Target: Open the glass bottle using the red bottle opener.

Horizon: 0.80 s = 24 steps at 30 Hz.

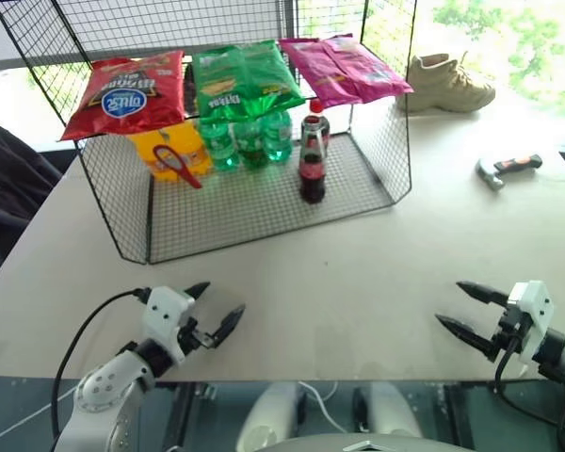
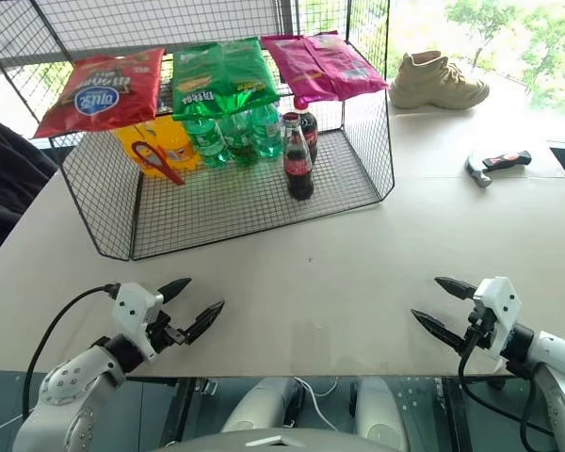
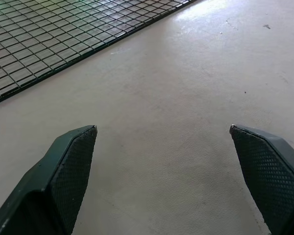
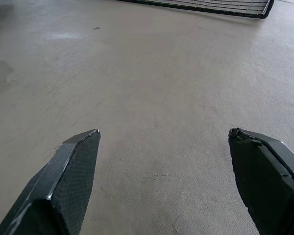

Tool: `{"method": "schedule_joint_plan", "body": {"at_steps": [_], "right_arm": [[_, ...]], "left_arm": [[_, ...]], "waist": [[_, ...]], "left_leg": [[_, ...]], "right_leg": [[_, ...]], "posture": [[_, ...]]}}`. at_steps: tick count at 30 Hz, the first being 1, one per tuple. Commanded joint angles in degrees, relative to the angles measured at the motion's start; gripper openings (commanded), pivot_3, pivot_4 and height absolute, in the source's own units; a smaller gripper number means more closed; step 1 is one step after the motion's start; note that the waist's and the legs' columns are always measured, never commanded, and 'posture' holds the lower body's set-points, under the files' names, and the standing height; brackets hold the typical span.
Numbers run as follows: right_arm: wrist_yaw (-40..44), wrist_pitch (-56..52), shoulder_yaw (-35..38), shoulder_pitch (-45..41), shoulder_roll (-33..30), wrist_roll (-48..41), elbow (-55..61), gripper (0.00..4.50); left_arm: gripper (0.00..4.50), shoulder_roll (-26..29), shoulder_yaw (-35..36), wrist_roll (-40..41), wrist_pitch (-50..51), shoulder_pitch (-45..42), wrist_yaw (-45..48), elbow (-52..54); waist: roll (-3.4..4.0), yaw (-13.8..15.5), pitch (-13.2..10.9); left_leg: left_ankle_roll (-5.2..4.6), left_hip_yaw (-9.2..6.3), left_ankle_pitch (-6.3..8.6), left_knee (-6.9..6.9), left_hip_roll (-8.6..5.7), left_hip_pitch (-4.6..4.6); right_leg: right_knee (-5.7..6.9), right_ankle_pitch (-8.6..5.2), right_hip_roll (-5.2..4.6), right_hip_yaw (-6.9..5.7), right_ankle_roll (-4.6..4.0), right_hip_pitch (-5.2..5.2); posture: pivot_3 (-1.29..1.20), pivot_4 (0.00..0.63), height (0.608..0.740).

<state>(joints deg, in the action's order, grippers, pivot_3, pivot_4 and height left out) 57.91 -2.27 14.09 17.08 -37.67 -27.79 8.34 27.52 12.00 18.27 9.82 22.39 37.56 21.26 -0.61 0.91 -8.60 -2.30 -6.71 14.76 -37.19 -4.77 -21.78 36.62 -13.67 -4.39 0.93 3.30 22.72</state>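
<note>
Up at twelve o'clock on the pale table [image 1: 358, 273] stood a wire rack [image 1: 386, 155], and the glass bottle [image 1: 311, 169] was upright on its mesh floor, near the front edge and toward the right-hand wall, with a stouter cola bottle [image 1: 314, 121] just behind it. Over at about eleven o'clock, the red bottle opener [image 1: 177, 165] hung or leaned against a yellow pack [image 1: 165, 149], well apart from the bottle, with green bottles [image 1: 250, 137] between them. Three snack bags, red [image 1: 127, 92], green [image 1: 243, 80] and pink [image 1: 344, 68], lay on the rack's top. A hammer [image 1: 507, 168] lay out at two o'clock and a tan shoe [image 1: 447, 83] at one o'clock. Down at seven o'clock the left gripper [image 1: 219, 309] was above bare table with its fingers spread wide, holding nothing; at five o'clock the right gripper [image 1: 463, 309] was likewise parted and empty.
</note>
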Motion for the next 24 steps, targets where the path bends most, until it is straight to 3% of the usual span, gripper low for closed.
{"method": "schedule_joint_plan", "body": {"at_steps": [1,24], "right_arm": [[0.63,0.89,2.21,-1.47,-0.87,-0.44,-1.78,4.2],[2.17,2.79,-0.04,-7.25,0.4,1.77,-6.82,4.2]], "left_arm": [[4.5,0.58,1.6,1.33,-1.76,0.36,1.18,0.21],[4.5,0.55,3.05,1.89,-3.67,-0.52,2.19,-1.78]], "waist": [[0.0,0.0,0.0],[0.03,-0.01,-0.02]], "left_leg": [[0.0,0.0,0.0,0.0,0.0,0.0],[-0.02,0.04,0.02,0.02,0.0,-0.01]], "right_leg": [[0.0,0.0,0.0,0.0,0.0,0.0],[-0.05,-0.01,-0.02,0.0,-0.02,0.01]], "posture": [[0.0,0.15,0.74],[0.0,0.15,0.74]]}}
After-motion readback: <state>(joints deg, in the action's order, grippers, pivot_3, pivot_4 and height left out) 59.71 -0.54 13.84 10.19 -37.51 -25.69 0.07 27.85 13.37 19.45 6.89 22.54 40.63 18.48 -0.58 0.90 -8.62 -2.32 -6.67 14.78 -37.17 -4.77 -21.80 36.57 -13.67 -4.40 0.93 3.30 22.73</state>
